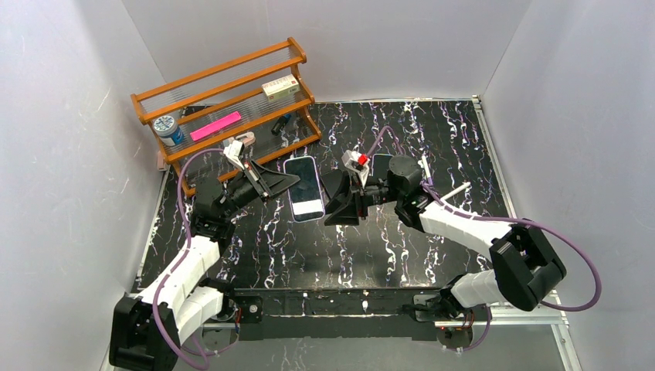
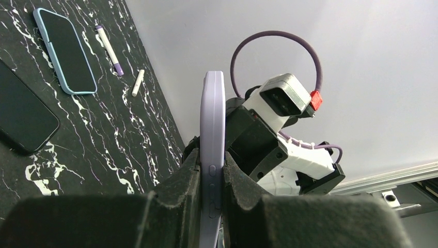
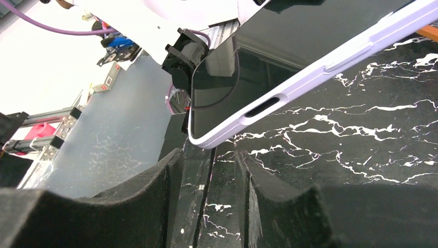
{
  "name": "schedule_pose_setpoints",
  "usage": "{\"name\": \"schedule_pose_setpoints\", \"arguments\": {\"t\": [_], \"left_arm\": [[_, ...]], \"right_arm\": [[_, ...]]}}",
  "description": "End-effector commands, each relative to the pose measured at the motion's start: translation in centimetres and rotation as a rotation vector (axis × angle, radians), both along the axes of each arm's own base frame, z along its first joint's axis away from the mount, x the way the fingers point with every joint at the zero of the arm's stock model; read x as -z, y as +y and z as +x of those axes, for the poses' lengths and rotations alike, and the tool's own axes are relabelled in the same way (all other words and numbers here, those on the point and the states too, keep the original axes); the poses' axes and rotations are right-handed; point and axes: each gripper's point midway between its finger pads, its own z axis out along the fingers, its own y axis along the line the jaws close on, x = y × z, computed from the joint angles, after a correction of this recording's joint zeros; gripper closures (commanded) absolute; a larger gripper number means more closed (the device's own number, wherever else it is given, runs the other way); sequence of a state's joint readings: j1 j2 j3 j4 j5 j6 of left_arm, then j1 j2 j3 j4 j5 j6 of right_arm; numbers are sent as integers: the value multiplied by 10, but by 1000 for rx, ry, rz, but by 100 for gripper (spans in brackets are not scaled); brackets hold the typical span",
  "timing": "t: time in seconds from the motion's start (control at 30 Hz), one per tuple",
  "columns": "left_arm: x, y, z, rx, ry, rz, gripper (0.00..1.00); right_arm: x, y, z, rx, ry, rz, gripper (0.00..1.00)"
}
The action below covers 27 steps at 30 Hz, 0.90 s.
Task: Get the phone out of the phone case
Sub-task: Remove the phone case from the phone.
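Hidden: the right wrist view cuts off the phone's (image 3: 289, 46) upper end. The case's back shows in no view. From above, the right arm covers part of a dark slab toward the far edge.
Hard to call: whether the right fingertips touch the case corner. It sits right at their tips, and the angle won't settle it.
Phone case (image 3: 310, 77): lavender, wrapped round the phone's rim. A side button and an oval cut-out show along one long edge.
Phone: dark glossy screen, seated in the case, no gap at the visible corner.
Where: held up off the bench (image 1: 386, 255), a little left of centre, nearer the far edge than the near one.
Left gripper (image 2: 212, 170): pads pinched tight on one long edge of the case, which is seen edge-on between them.
Right gripper (image 3: 209, 154): jaws parted to a narrow slot, nothing seen clamped inside.
Also there: blue-cased phone (image 2: 66, 50), bare dark phone (image 2: 23, 111) cut by the frame, and a wooden rack (image 1: 224, 93) at the far left corner.
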<state>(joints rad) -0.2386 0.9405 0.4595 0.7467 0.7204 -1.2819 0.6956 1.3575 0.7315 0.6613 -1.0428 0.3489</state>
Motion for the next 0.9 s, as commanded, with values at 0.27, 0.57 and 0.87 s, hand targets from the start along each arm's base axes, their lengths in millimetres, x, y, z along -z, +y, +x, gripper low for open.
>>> {"name": "schedule_pose_setpoints", "arguments": {"t": [0.27,0.57,0.87], "left_arm": [[-38,-2,-10,27,-132,-23,100],[-43,-4,-14,37,-133,-37,100],[-52,-7,-22,60,-100,-79,100]], "right_arm": [[-40,7,1,-38,-76,103,53],[-39,9,4,-40,-82,102,68],[-35,14,13,-11,-82,95,82]]}}
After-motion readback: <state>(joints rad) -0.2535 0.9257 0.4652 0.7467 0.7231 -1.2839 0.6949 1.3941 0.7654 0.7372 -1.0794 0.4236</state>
